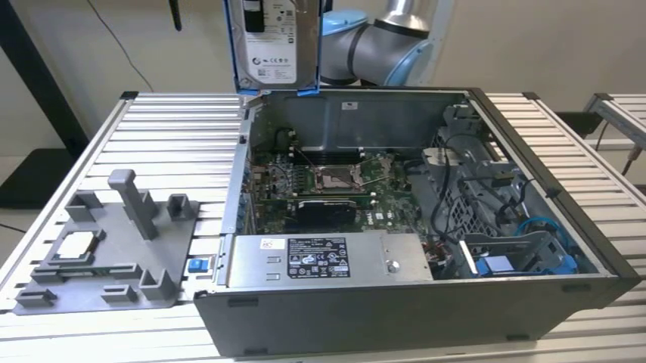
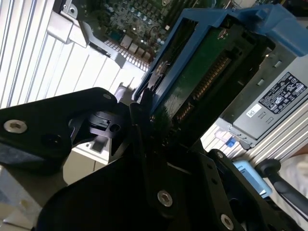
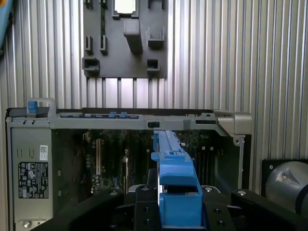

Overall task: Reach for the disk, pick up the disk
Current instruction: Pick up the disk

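Observation:
The disk (image 1: 272,45) hangs upright in the air above the back left corner of the open computer case (image 1: 404,302). It is silver, with a white label and blue rails. In the second wrist view the disk (image 2: 211,72) shows its green circuit board and blue frame, clamped between the black fingers (image 2: 139,120). In the first wrist view the disk (image 3: 175,178) stands edge-on, with my gripper (image 3: 175,207) shut on it from both sides. The grey arm (image 1: 389,45) stands behind the case.
The case sits on a slatted aluminium table (image 1: 162,121), with the motherboard (image 1: 323,181) and a labelled power supply (image 1: 323,261) inside it. A grey fixture plate (image 1: 101,249) holding a small square silver chip (image 1: 79,243) lies at the exterior view's left.

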### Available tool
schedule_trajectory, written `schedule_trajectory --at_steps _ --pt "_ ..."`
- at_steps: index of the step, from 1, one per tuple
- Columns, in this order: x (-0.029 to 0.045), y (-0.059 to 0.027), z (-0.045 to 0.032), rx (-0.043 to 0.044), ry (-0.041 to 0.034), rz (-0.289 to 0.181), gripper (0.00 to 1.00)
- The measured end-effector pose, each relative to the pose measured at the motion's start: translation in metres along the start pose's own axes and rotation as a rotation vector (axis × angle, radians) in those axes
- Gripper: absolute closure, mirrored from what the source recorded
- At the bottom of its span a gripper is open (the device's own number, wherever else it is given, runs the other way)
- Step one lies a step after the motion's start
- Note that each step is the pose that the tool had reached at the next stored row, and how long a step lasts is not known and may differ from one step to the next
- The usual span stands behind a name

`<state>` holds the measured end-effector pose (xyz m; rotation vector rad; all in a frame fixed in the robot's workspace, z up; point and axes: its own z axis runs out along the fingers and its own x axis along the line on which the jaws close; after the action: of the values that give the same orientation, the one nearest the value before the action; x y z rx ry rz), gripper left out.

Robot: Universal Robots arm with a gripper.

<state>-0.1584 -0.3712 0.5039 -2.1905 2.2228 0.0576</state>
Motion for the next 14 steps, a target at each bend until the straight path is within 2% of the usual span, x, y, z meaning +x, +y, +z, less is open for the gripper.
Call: schedule_trajectory --at_steps 5,14 --pt "-0.0002 -0.0131 -0.0001 -0.0006 -0.0001 0.0 1.0" --pt "-0.0006 -0.0422 -0.0004 -0.0027 -0.0001 0.0 1.0"
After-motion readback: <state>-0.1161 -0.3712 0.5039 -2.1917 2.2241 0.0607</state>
